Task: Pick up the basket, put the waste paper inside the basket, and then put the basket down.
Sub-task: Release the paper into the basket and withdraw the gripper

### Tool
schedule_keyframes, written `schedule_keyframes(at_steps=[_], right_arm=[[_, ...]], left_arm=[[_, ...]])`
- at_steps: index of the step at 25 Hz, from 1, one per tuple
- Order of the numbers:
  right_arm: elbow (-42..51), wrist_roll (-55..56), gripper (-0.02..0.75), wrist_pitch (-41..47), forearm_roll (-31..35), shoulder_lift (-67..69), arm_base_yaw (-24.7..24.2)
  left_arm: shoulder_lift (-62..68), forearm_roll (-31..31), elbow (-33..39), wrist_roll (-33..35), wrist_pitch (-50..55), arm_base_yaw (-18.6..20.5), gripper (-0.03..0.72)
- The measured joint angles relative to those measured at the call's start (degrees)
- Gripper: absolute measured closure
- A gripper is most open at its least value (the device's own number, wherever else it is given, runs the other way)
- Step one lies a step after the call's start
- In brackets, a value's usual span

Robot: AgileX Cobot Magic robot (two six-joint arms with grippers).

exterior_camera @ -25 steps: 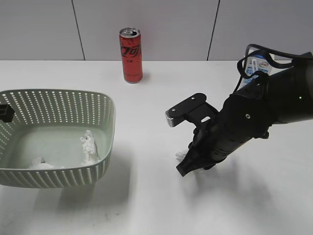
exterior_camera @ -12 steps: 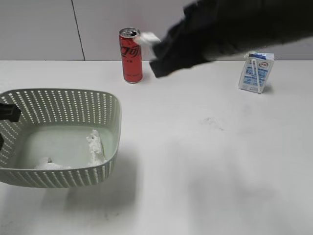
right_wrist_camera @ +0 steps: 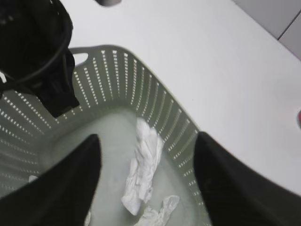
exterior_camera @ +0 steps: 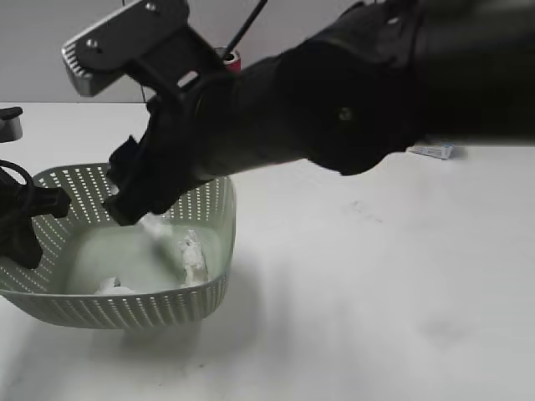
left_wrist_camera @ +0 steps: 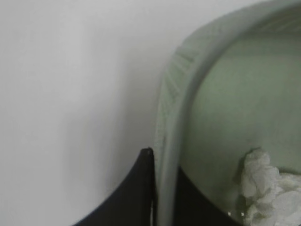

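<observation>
- Left gripper point(left_wrist_camera: 157, 188) clamped on rim of basket point(exterior_camera: 213, 238)
- Right gripper point(right_wrist_camera: 146, 188) spread apart above basket, nothing held
- Waste paper point(right_wrist_camera: 141, 176) lying inside basket

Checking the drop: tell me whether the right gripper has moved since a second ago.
Yes. The right gripper moved leftward, from the bare table right of the red drink can to above the pale sage-green slotted plastic basket.
</observation>
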Motion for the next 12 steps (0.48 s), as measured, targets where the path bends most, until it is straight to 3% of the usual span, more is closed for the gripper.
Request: schedule_keyframes(at_steps=[1,3,5,8,12], right_arm=[[0.0,0.0,0.188,0.1,0.0,0.5,0.0],[0.0,0.0,0.122,0.5,-0.1,0.5,-0.4],[-0.9,0.1,0.127,3.4,-0.2,-0.4,-1.6],[-3.8,3.3,0.167,10.0,-0.3,-2.4,-7.7],[-11.2,5.4,0.179,25.0,-0.3,-3.6,-21.7]], left_arm=[[0.0,0.0,0.0,0.0,0.0,0.0,0.688],[0.0,0.0,0.0,0.0,0.0,0.0,0.688],[0.0,-0.1,0.0,0.0,0.0,0.0,0.688],[0.0,-0.1,-0.2,0.0,0.0,0.0,0.688],[0.5,-0.1,-2.8,0.0,0.9,0.0,0.688]])
